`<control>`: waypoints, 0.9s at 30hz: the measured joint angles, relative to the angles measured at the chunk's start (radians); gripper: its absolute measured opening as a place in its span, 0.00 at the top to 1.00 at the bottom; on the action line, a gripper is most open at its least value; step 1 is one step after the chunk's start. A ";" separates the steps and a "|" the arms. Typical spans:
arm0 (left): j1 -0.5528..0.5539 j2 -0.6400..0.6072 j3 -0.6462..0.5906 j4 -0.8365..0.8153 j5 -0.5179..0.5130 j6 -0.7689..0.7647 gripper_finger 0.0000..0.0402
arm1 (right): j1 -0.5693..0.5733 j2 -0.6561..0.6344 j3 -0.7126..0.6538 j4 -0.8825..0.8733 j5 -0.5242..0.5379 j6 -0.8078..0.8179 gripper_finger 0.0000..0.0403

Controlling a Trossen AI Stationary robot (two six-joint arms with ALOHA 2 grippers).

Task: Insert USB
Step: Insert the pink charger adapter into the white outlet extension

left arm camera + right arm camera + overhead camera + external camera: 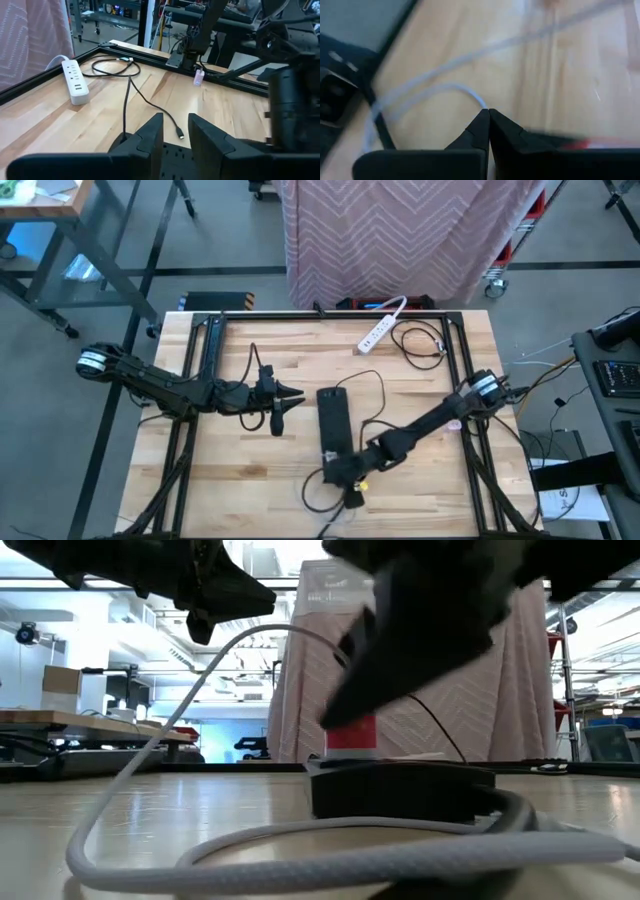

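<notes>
Pinching shut, right fingers hover by the white cable; left fingers stand narrowly apart.

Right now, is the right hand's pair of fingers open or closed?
Closed. In the right wrist view the right hand has its two dark fingertips pressed together, no gap between them, above the wooden table.

Power strip at table back edge.

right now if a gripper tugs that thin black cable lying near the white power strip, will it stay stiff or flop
The black cable will probably flop: it lies in loose loops and curves. It likely drags easily, being thin. Its free plug end may whip or trail.
</notes>
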 joint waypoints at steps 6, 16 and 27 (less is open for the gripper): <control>0.000 0.000 0.000 0.003 0.000 -0.009 0.79 | -0.091 -0.001 -0.010 -0.095 0.163 -0.035 1.00; 0.000 0.000 0.000 -0.018 0.000 -0.003 0.81 | -0.361 0.001 -0.011 -0.074 0.225 -0.101 1.00; 0.001 0.000 0.000 -0.028 0.000 0.021 0.78 | -0.400 -0.072 -0.012 -0.057 0.116 -0.133 1.00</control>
